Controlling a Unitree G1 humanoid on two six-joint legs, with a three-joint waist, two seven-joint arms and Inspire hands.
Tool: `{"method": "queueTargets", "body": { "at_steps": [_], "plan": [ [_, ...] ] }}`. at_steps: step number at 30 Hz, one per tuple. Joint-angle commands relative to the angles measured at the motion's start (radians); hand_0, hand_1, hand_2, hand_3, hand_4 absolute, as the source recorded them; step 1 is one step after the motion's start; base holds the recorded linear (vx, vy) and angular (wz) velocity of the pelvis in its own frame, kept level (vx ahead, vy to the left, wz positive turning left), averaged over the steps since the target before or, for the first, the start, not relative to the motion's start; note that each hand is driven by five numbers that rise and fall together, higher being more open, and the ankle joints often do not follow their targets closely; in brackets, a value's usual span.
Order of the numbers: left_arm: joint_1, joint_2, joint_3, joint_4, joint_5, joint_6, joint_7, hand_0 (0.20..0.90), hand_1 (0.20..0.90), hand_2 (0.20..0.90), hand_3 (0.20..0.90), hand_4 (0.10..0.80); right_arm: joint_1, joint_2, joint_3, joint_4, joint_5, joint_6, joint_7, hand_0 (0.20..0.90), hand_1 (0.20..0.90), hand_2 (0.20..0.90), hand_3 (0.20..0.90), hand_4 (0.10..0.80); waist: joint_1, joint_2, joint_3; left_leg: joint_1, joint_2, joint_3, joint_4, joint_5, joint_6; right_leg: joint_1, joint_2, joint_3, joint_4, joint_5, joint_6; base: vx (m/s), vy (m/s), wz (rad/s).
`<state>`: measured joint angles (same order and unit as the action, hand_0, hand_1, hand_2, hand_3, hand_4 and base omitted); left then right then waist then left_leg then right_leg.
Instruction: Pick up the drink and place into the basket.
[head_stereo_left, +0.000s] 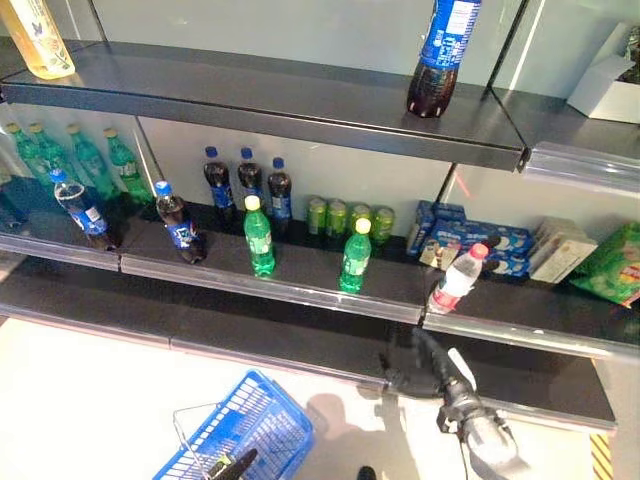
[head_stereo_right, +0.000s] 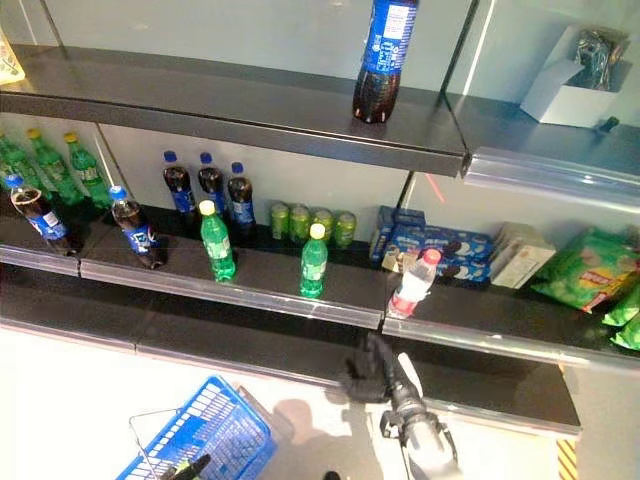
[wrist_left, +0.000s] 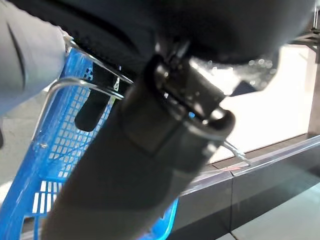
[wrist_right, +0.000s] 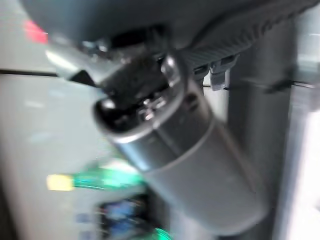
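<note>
Blue basket at lower left gripped by left hand; right hand, open, raised toward red-capped bottle; grasp needed next.

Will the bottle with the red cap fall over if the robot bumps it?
Probably. The red-capped bottle stands upright at the shelf's front edge, so a nudge might topple it. It looks like clear plastic, likely light and smooth, so it may slip or roll.
</note>
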<state>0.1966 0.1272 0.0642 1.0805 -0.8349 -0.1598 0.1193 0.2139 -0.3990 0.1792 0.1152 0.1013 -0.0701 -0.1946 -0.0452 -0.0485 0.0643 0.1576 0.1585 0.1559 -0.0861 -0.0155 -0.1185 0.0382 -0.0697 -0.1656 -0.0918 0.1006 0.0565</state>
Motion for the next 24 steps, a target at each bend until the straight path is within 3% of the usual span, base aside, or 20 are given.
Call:
{"method": "queueTargets", "body": {
  "at_steps": [1,5,8,13,18,24],
  "plan": [
    [-0.031,0.029,0.031,-0.027,0.034,-0.12,-0.025,0.3,0.3,0.3,0.2,0.1,-0.035,-0.094,-0.121,-0.211,-0.164,-0.153,-0.215,0.9,0.9,0.9,0.9,0.8,-0.03,0.004,-0.017,-0.02,0.006,0.08,-0.001,0.015,0.03,0.052,-0.07,0.025,0.005,-0.043,0.086,0.026,0.044,-0.19],
    [-0.014,0.004,0.055,-0.015,0.047,-0.132,-0.041,0.3,0.3,0.3,0.2,0.1,-0.017,-0.109,-0.235,-0.358,-0.258,-0.221,-0.393,0.9,0.9,0.9,0.9,0.8,-0.044,0.014,-0.026,-0.014,0.007,0.097,-0.001,0.005,0.033,0.047,-0.073,0.033,0.005,-0.046,0.089,0.025,0.048,-0.11],
    [-0.014,-0.001,0.062,-0.008,0.048,-0.136,-0.046,0.3,0.3,0.3,0.2,0.1,-0.017,-0.116,-0.268,-0.384,-0.268,-0.241,-0.44,0.9,0.9,0.9,0.9,0.8,-0.046,0.017,-0.029,-0.013,0.007,0.102,-0.001,0.003,0.033,0.045,-0.074,0.033,0.005,-0.047,0.09,0.012,0.032,-0.06],
    [-0.026,0.001,0.079,0.026,0.046,-0.152,-0.071,0.3,0.3,0.3,0.2,0.1,-0.028,-0.118,-0.354,-0.42,-0.251,-0.28,-0.617,0.9,0.9,0.9,0.9,0.8,-0.051,0.024,-0.037,-0.009,0.01,0.116,-0.001,-0.004,0.03,0.044,-0.078,0.03,0.005,-0.049,0.092,0.016,0.029,-0.12],
    [-0.036,0.001,0.076,0.034,0.051,-0.149,-0.064,0.3,0.3,0.3,0.2,0.1,-0.033,-0.111,-0.355,-0.417,-0.161,-0.265,-0.557,0.9,0.9,0.9,0.9,0.8,-0.051,0.024,-0.044,-0.009,0.009,0.111,-0.001,-0.004,0.028,0.043,-0.08,0.034,0.005,-0.049,0.092,0.02,0.004,-0.03],
    [-0.037,-0.002,0.045,0.007,0.05,-0.146,-0.044,0.3,0.3,0.3,0.2,0.1,-0.077,-0.094,-0.253,-0.389,-0.008,-0.223,-0.44,0.9,0.9,0.9,0.9,0.8,-0.034,0.019,-0.02,-0.002,-0.009,0.086,0.024,0.0,0.038,0.047,-0.075,0.043,0.043,-0.07,0.072,0.075,-0.006,-0.04]
  ]
}}
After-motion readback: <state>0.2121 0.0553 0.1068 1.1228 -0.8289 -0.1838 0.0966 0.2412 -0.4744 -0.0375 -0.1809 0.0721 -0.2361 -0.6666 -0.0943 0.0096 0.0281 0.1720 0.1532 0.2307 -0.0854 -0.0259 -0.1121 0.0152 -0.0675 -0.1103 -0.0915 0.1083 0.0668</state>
